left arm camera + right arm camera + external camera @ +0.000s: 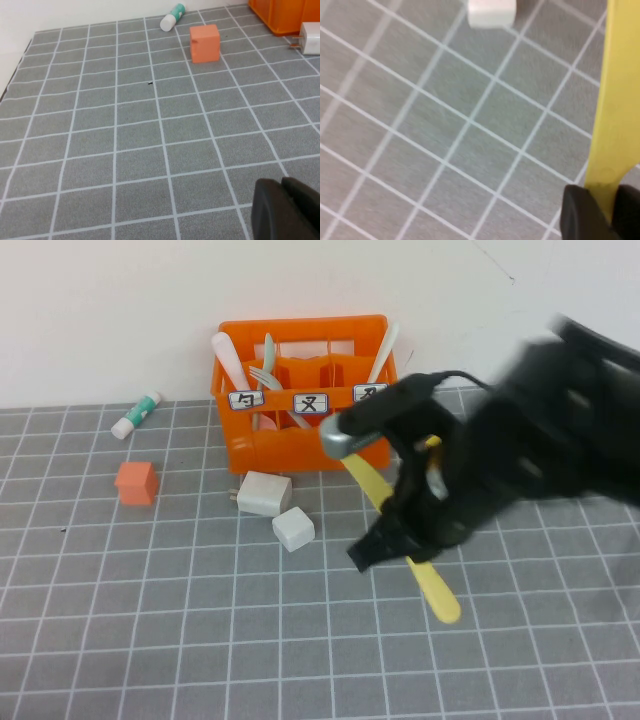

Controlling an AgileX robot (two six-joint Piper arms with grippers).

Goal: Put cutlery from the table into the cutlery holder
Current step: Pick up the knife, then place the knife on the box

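The right gripper (405,525) is hanging above the grey, white-gridded desk (150,640), its fingers (580,212) closing tightly on a pale-yellow knife (440,595), which is being held clear of the surface at a slant. The orange cutlery holder (305,445) is standing beyond the right gripper, toward the plain white wall (100,310), with white and pale-green utensils sticking up from its compartments. Two white blocks (280,510) are lying just to the right gripper's left, between it and the holder. Further left are sitting an orange cube (136,483) and a small white-and-green tube (136,415). The left gripper (287,210) is showing only as a dark edge low over bare grid squares; whether it is open cannot be told.
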